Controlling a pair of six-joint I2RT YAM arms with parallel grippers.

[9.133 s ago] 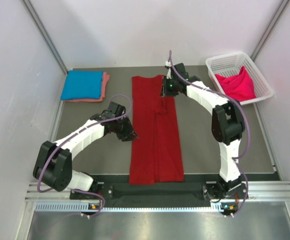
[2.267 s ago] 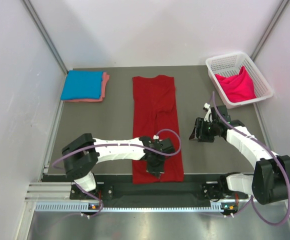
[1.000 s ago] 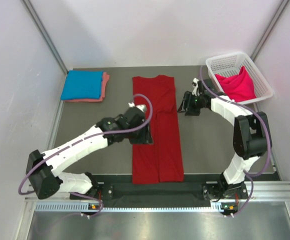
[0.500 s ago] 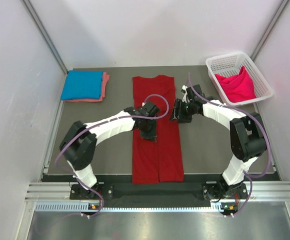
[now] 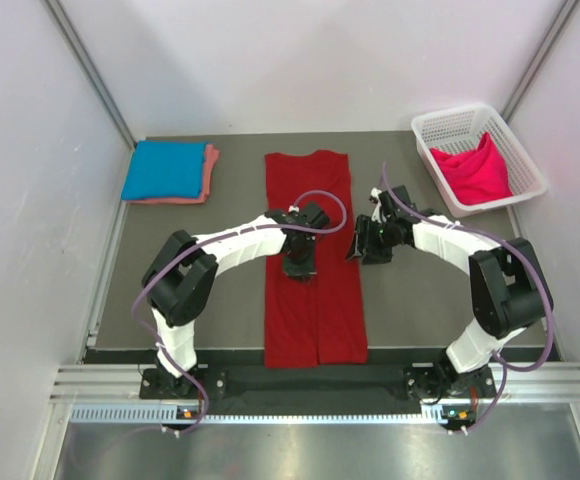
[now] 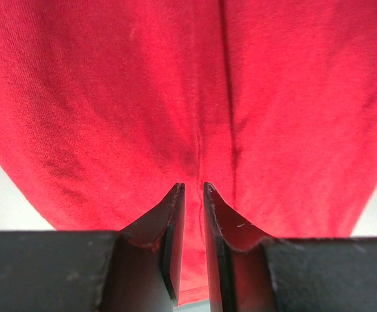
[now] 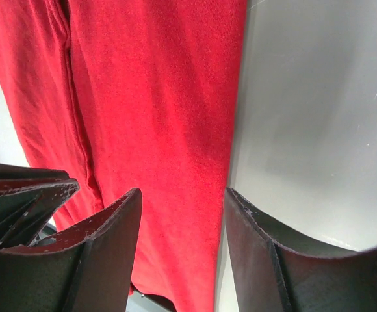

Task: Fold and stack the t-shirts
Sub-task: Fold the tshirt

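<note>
left gripper (image 6: 190,190) clenched over the middle of the dark red t-shirt (image 5: 313,290), right gripper (image 7: 182,193) half open at its right edge

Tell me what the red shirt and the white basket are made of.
The dark red t-shirt looks like soft knit cloth, probably cotton jersey, matte: fine texture and soft creases show up close. The basket looks like white moulded plastic, with regular lattice walls.

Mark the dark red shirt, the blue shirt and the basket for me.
dark red shirt (image 5: 315,320), top view, bare lower half of the cloth.
blue shirt (image 5: 163,168), top view, middle of the folded top.
white basket (image 5: 450,125), top view, far lattice wall.
</note>
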